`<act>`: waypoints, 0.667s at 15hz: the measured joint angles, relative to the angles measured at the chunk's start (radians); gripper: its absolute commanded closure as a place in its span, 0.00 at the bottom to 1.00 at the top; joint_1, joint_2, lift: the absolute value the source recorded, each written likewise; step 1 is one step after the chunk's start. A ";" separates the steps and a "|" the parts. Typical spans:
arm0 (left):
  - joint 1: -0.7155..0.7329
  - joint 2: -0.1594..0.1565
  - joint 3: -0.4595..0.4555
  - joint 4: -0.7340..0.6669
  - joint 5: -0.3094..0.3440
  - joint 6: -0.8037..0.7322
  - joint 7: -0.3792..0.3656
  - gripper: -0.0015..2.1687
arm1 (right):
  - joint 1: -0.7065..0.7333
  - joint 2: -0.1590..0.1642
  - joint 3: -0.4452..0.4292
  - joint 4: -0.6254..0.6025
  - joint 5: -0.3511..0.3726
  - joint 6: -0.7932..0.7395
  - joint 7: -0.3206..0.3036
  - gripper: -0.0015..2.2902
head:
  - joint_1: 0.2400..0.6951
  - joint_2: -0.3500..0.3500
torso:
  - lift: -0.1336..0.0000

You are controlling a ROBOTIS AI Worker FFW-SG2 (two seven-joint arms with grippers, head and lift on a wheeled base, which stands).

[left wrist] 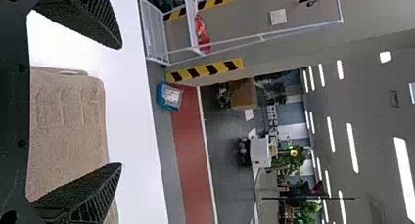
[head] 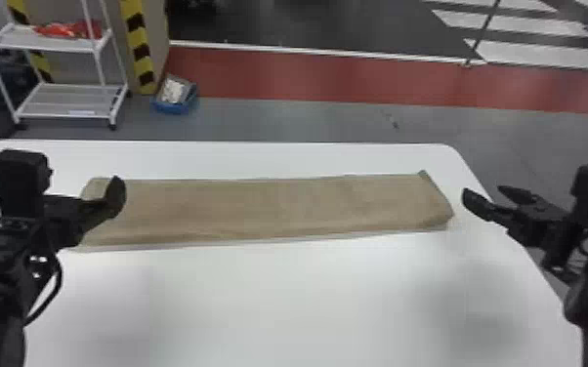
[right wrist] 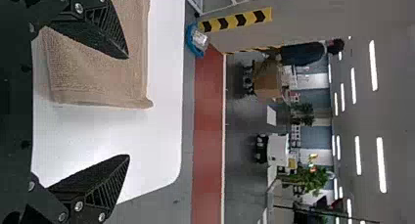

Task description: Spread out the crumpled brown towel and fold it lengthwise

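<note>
Head view: the left gripper (left wrist: 121, 105) is hanging open by the left end of the brown towel (head: 268, 207), which is lying folded on the table (head: 278, 302), likely handling light and limp, corners offering the best pinch; the right gripper (head: 482, 191) is hovering spread beyond.

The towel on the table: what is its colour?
The towel is light brown, clearest in the head view.
</note>
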 measured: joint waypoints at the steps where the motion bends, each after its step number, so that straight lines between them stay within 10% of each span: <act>1: -0.008 0.000 0.005 0.024 0.004 0.004 -0.011 0.01 | -0.015 -0.013 -0.003 0.055 -0.009 0.004 -0.001 0.09 | 1.00 0.27 | 0.07; 10: -0.069 0.004 0.042 0.163 0.019 0.040 -0.067 0.07 | -0.069 -0.054 0.066 0.252 0.038 -0.082 0.000 0.10 | 1.00 0.33 | 0.07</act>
